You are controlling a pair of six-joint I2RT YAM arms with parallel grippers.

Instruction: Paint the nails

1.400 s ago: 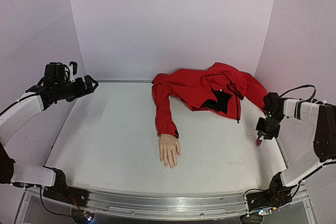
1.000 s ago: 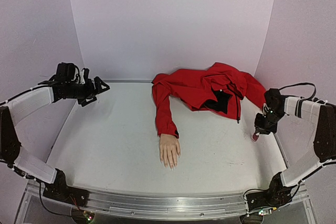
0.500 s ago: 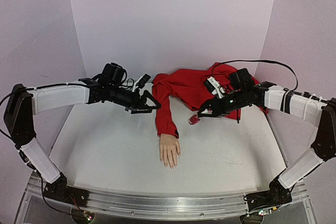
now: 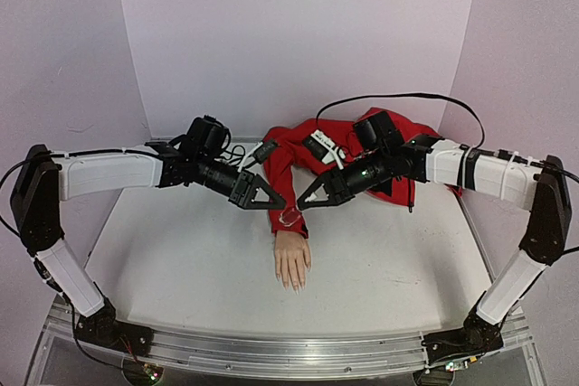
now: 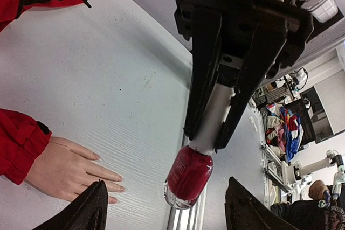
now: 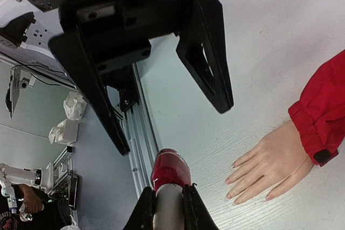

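The pale mannequin hand [image 4: 292, 259] lies palm down at the cuff of a red sleeve [image 4: 282, 189]. Its nails [image 5: 119, 177] look natural pink, with no polish showing. My right gripper [image 6: 168, 197] is shut on the white cap [image 5: 213, 117] of a dark-red polish bottle [image 5: 188, 176]. It holds the bottle in the air above the cuff. My left gripper [image 5: 167, 211] faces it, open. One finger [image 5: 89, 208] stands on each side of the bottle's glass body, and neither touches it. In the top view the two grippers meet tip to tip around the bottle [image 4: 289, 216].
The rest of the red jacket [image 4: 362, 155] is heaped at the back of the white table, right of centre. Pale walls close in the back and both sides. An aluminium rail [image 4: 271, 350] runs along the near edge. A black cable [image 4: 398, 97] arches over the right arm.
Both arms have swung in from the table's sides to meet over the sleeve cuff. The right one carried the bottle along. The left jaws are still open around the bottle.
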